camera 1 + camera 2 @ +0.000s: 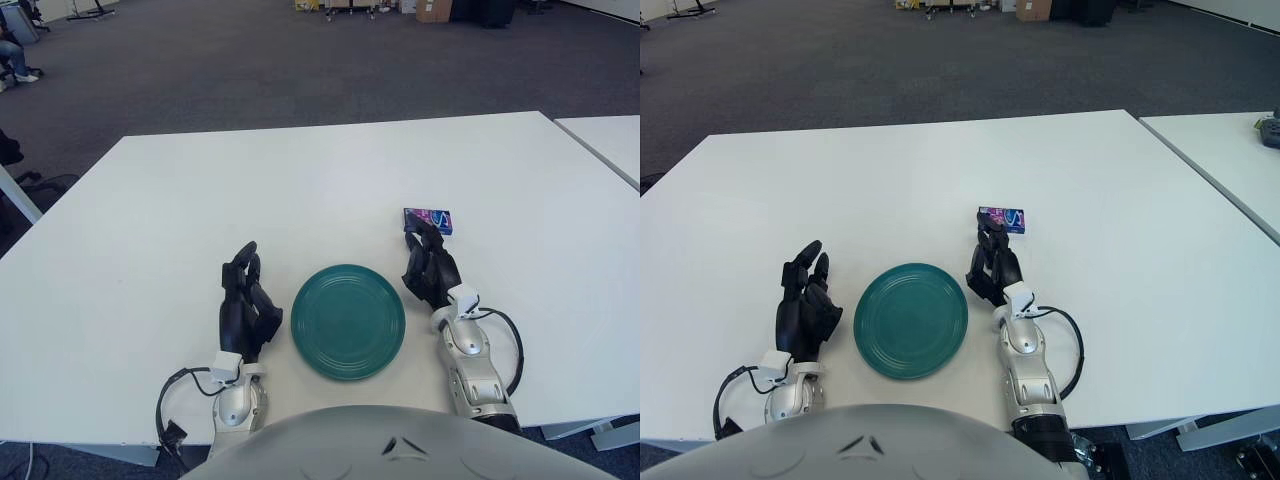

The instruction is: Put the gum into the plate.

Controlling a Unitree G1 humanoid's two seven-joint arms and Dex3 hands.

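Closest to us, our left hand (245, 300) rests flat on the white table (200, 190), fingers loose and holding nothing, just left of the green plate (348, 321). Our right hand (430, 268) sits on the plate's other side, fingers loose too, their tips almost touching the little gum pack (428, 220) lying just ahead of them. We think the fingers could bump the gum and slide it away, or pinch only its edge and drop it before the plate.
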